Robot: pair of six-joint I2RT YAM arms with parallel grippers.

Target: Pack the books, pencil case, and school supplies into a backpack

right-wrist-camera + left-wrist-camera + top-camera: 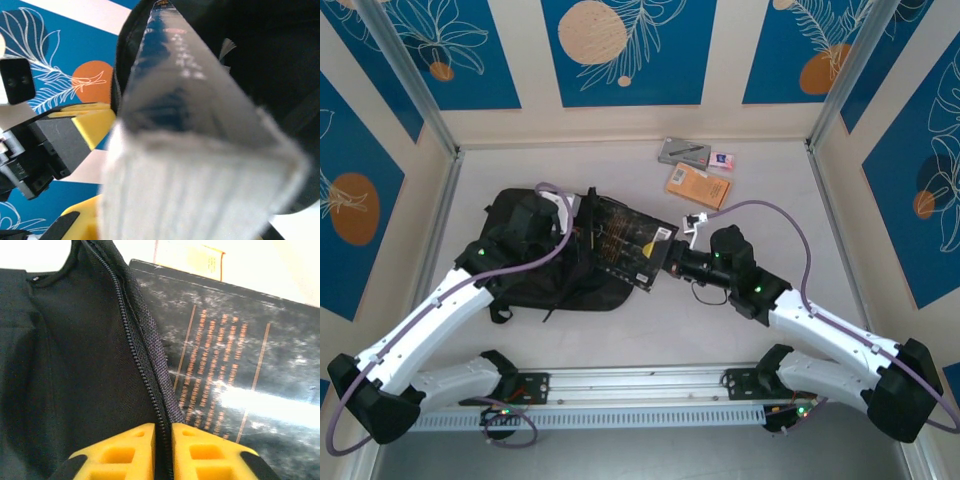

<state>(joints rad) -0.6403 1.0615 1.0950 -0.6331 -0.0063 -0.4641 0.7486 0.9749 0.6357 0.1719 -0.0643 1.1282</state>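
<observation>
The black backpack [525, 262] lies on the table left of centre. My left gripper [582, 215] pinches its zip edge [150, 365], which runs between the yellow fingers [125, 455]. A black book with gold print [632, 240] reaches from the bag's mouth toward my right gripper [672, 258], which is shut on its right end. In the right wrist view the book's white page edge [200, 190] sits close up, with the backpack [272, 60] behind it. An orange book [698, 185], the grey pencil case [683, 152] and a small eraser block [722, 160] lie at the back.
Metal frame posts [405, 70] and patterned blue wall panels close in the table on three sides. A rail [640, 385] with both arm bases runs along the near edge. Purple cables [790, 225] loop over the arms.
</observation>
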